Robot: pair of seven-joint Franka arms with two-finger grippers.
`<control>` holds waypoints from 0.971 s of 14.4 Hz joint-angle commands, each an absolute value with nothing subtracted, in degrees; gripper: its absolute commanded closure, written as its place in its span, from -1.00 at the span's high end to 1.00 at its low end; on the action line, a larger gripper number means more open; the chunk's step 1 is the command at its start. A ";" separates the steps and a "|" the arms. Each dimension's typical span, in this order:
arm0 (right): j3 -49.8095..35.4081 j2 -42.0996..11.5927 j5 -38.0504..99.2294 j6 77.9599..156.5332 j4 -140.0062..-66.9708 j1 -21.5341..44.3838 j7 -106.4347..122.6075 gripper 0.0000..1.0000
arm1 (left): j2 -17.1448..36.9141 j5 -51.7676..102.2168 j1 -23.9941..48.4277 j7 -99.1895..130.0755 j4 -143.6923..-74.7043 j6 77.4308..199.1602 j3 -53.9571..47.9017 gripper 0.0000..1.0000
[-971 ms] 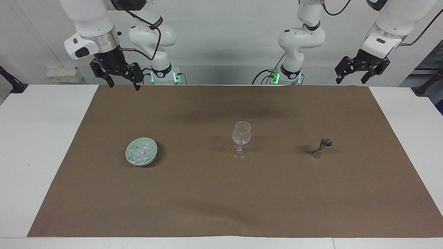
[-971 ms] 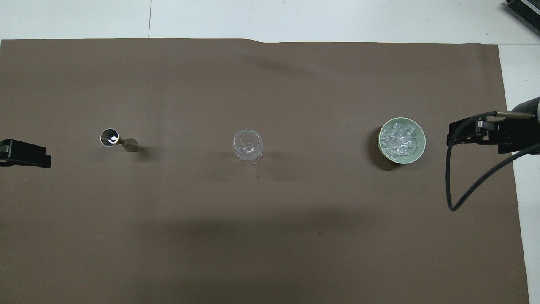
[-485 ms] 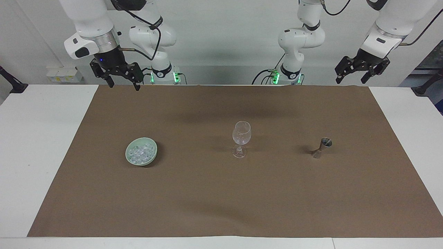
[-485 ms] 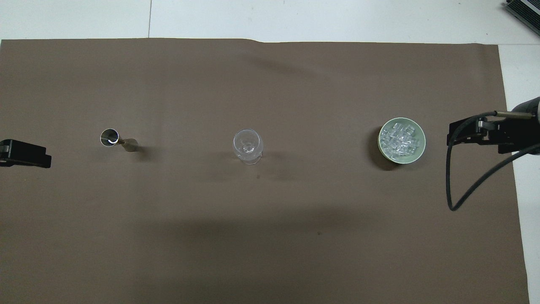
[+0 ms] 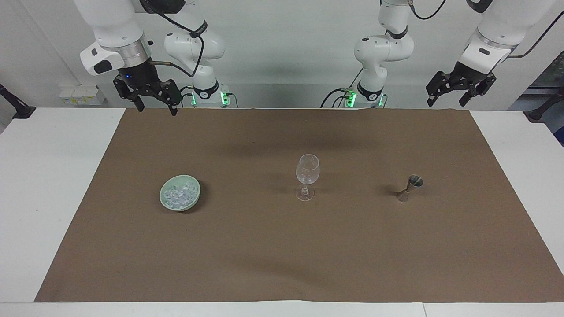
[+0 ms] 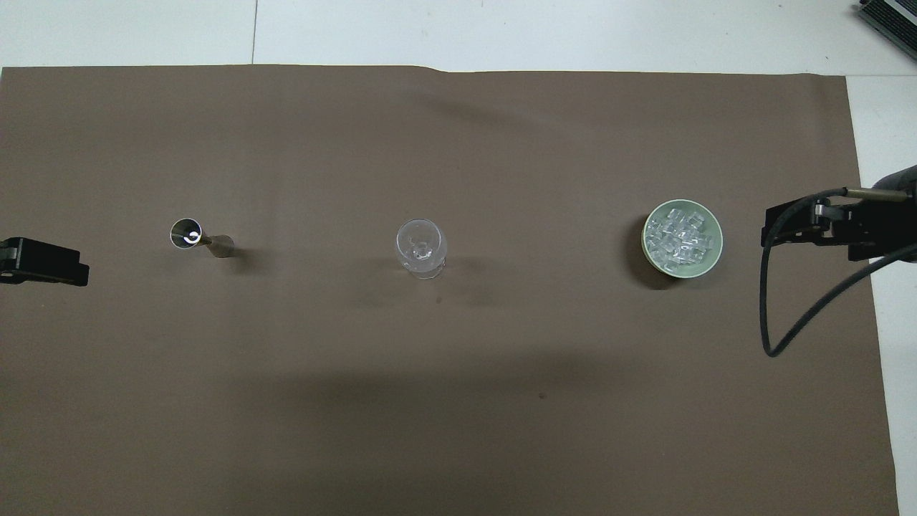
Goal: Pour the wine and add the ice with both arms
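Note:
An empty clear wine glass [image 5: 307, 176] [image 6: 421, 247] stands upright mid-mat. Toward the right arm's end sits a pale green bowl [image 5: 180, 208] [image 6: 718, 247] heaped with ice [image 5: 178, 195] [image 6: 680, 236]. Toward the left arm's end stands a small metal jigger [image 5: 410, 186] [image 6: 200, 237]. The wine shows only as a bright glint in its cup [image 6: 189, 236]. My right gripper [image 5: 157, 109] [image 6: 817, 226] hangs open and empty, high over the mat's edge by the robots. My left gripper [image 5: 446, 102] [image 6: 43, 261] hangs open and empty over the mat's edge at its own end.
A brown mat [image 5: 282, 246] covers most of the white table [image 5: 44, 176]. Glass, bowl and jigger stand in one row across the mat, well apart. A black cable [image 6: 781, 337] loops down from the right wrist.
Both grippers have drifted very slightly. Glass, bowl and jigger have not moved.

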State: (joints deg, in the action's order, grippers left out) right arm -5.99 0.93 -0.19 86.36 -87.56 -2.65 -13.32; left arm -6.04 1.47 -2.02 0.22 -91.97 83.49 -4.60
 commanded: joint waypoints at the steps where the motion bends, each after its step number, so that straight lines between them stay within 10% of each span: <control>1: -6.15 1.05 1.49 85.96 -87.63 -3.60 -11.43 1.00 | -7.21 1.49 -1.41 -0.09 -92.64 82.53 -4.31 1.00; 14: -6.15 1.14 1.49 85.69 -87.71 -3.60 -11.16 1.00 | -3.35 3.87 -2.11 21.68 -93.52 86.30 -3.69 1.00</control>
